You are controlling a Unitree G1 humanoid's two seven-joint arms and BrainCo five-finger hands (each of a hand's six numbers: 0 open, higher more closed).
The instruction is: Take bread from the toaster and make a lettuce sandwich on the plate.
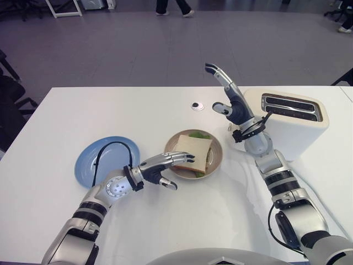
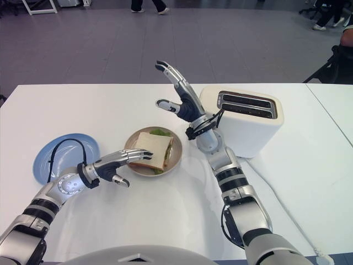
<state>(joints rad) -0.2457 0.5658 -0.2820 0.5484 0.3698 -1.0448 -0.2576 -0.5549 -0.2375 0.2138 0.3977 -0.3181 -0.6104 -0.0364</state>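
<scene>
The sandwich sits on the tan plate [image 1: 216, 144] near the middle of the counter [image 1: 110, 110]. A slice of bread [image 1: 193, 150] lies on top, and lettuce [image 1: 202, 134] shows at its far edge and again along its near edge.

The left hand [image 1: 160, 165] is low over the counter at the plate's left side. Its fingers are nearly straight and point at the bread, with the fingertips over the slice's left edge; whether they touch it cannot be told. It holds nothing.

The right hand [image 1: 233, 101] is raised between the plate and the toaster [image 1: 287, 127]. It is open with its fingers spread, and it holds nothing.

The toaster stands at the right of the counter, slots up. A blue plate [image 1: 88, 160] lies left of the tan one, and a small round object [image 1: 197, 106] lies farther back.
</scene>
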